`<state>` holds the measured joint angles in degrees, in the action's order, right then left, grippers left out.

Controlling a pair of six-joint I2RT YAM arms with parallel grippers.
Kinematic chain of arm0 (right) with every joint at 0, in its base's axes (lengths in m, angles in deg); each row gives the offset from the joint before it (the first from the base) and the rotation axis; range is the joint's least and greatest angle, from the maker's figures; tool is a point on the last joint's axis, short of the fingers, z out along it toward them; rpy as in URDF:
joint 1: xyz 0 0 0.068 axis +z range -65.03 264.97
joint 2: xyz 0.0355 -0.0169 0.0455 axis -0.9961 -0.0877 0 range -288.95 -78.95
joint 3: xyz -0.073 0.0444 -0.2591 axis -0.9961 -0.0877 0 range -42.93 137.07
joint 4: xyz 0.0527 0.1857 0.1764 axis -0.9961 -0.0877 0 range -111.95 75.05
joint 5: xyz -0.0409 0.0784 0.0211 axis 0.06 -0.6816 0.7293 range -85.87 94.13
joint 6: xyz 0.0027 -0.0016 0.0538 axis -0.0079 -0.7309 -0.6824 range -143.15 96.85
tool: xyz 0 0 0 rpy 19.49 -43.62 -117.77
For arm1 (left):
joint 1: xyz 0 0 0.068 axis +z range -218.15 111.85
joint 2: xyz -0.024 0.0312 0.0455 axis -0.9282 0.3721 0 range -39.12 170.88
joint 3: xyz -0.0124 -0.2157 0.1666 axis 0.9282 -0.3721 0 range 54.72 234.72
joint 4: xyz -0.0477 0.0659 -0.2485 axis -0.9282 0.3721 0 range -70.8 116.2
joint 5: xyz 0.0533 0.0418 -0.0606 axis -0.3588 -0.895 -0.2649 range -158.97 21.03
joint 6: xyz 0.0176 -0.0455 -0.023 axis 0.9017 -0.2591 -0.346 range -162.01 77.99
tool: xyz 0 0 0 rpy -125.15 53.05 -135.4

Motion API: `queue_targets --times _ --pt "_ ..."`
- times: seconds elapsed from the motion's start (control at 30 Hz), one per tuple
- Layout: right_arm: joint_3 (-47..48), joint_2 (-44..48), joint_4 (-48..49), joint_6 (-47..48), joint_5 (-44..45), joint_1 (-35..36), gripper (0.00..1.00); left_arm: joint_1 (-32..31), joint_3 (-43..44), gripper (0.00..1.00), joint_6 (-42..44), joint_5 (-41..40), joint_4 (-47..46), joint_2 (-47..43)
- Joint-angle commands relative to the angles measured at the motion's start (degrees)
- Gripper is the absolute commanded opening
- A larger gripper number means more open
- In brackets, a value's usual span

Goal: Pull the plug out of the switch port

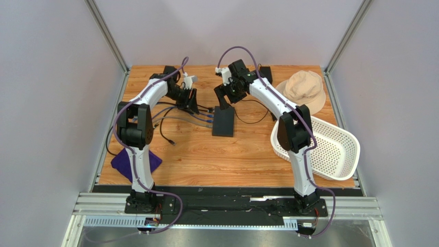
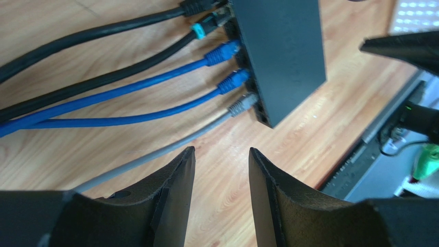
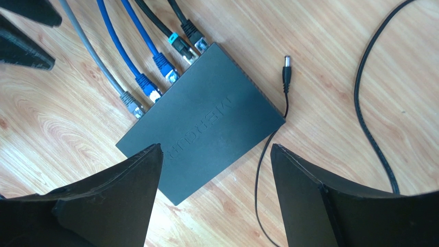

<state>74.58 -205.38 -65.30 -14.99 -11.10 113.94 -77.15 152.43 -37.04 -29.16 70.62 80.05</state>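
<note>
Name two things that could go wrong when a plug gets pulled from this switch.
The grey plug sits close to a blue plug, so the open left gripper could catch both. The right gripper stands open over the switch, not clamping it, so the switch may slide with the pull.

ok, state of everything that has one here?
switch: flat on table, unheld
grey plug: seated
blue plug beside grey: seated
other blue plug: seated
teal-boot plug: seated
black plug: seated
power jack: unplugged, loose on table
left tool: open, empty
right tool: open, empty, over switch
</note>
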Motion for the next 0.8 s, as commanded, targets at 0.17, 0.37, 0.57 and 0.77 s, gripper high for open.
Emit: queue_targets --times 0.17,0.37,0.57,0.77 --pt "-2.8 -1.2 -2.5 -3.5 3.5 0.6 0.86 -0.2 1.7 0.52 -1.9 -9.0 -2.8 -0.1" --pt "-0.4 -3.3 -2.7 -3.2 1.9 -0.7 0.89 0.6 4.9 0.53 -1.3 -10.6 -0.4 0.0" --pt "5.2 -9.1 -3.9 -2.5 -1.4 -1.5 0.89 1.1 5.4 0.59 -1.3 -13.4 2.6 0.0" --pt "14.0 -15.9 -2.1 -2.0 -9.0 -1.9 0.86 2.7 4.4 0.6 -0.8 -12.5 4.2 -1.0"
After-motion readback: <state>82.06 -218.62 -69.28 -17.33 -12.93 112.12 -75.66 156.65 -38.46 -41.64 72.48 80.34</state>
